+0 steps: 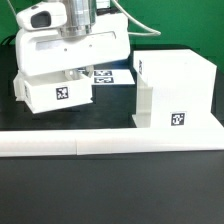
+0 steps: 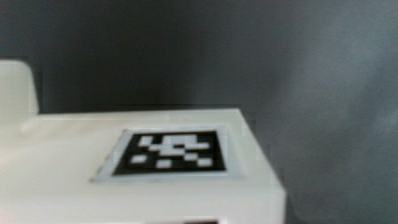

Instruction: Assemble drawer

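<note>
My gripper (image 1: 72, 74) sits low over the drawer (image 1: 45, 92), which is at the exterior view's left, apart from the case (image 1: 175, 85). The hand's body hides the jaws, so I cannot tell how wide they stand or whether they hold anything. The drawer looks stiff, light and hollow, with smooth faces likely to slip. I would pinch a thin wall at mid-length, clear of its tag (image 2: 173, 152).
</note>
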`<state>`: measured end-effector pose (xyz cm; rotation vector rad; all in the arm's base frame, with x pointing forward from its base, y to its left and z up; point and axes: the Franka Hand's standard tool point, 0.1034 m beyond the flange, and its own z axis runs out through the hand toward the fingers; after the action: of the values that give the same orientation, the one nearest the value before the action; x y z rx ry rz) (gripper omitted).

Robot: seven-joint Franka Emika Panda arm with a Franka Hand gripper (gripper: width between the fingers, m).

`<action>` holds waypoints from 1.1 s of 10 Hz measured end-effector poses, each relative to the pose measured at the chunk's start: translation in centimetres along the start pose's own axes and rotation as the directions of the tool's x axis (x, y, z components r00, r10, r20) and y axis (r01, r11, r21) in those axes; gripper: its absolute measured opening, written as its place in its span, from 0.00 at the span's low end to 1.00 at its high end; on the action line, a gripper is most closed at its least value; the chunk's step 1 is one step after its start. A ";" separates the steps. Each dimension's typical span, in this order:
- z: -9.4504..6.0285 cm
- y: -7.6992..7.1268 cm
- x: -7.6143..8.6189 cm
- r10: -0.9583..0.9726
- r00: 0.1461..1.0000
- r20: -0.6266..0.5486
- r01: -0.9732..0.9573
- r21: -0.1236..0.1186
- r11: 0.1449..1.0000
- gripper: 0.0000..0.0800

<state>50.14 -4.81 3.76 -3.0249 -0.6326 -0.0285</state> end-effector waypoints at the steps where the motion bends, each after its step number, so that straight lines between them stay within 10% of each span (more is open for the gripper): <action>1: 0.2 -0.3 0.4 -0.052 0.999 0.000 0.052 0.000 0.999 0.05; 11: 1.3 0.2 1.1 -0.722 0.689 0.065 0.723 0.011 0.691 0.05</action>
<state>51.19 -4.47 2.53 -2.5637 -1.7951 0.0359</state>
